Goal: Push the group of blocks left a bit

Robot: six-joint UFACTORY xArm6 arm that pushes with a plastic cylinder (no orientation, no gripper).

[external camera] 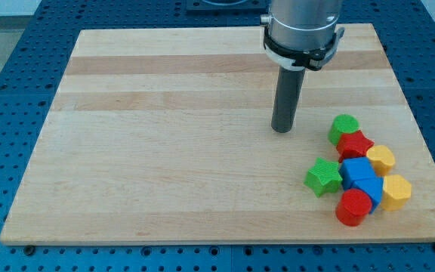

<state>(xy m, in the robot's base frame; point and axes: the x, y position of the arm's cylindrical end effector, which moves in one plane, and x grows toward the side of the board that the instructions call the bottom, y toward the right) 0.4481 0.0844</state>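
A cluster of blocks sits at the board's lower right. It holds a green cylinder-like block [344,128], a red star [356,144], a yellow block [381,159], a blue block [357,173], a second blue block [371,190], a green star [322,177], a yellow hexagon-like block [396,192] and a red cylinder-like block [353,208]. My tip [282,130] stands on the board to the left of and slightly above the cluster, apart from the green cylinder-like block. It touches no block.
The wooden board [165,136] lies on a blue perforated table [6,75]. The cluster is close to the board's right edge and bottom edge.
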